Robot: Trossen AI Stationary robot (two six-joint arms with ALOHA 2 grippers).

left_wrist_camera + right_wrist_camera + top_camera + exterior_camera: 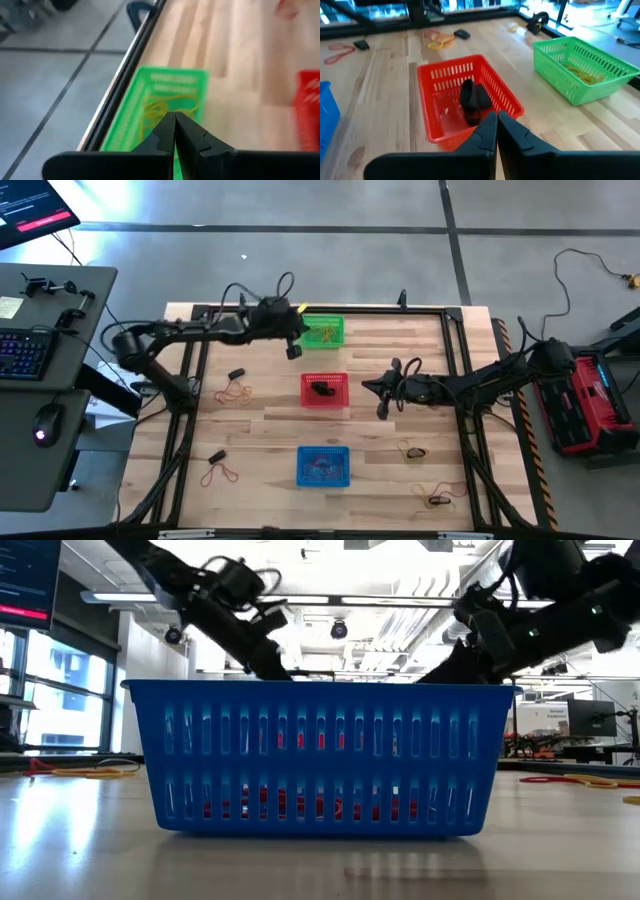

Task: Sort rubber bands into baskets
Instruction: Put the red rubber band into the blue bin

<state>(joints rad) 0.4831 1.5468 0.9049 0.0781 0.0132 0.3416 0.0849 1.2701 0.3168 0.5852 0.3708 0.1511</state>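
Three baskets stand in a row down the table's middle: green (pixel 322 332) at the far side, red (pixel 324 390) in the middle, blue (pixel 323 465) nearest. The green basket (pixel 170 100) holds yellow rubber bands (pixel 167 107). Black ones (pixel 472 100) lie in the red basket (pixel 465 95). My left gripper (pixel 175 125) is shut just left of the green basket, above the table, and I see nothing between its fingers. My right gripper (pixel 496 120) is shut and hovers right of the red basket (pixel 383 395).
Loose rubber bands lie on the wood at the left (pixel 237 390), near left (pixel 220 470), right (pixel 413 450) and near right (pixel 437 498). A black frame rail (pixel 320 308) runs along the table's far edge. In the low view the blue basket (pixel 320 755) hides both fingertips.
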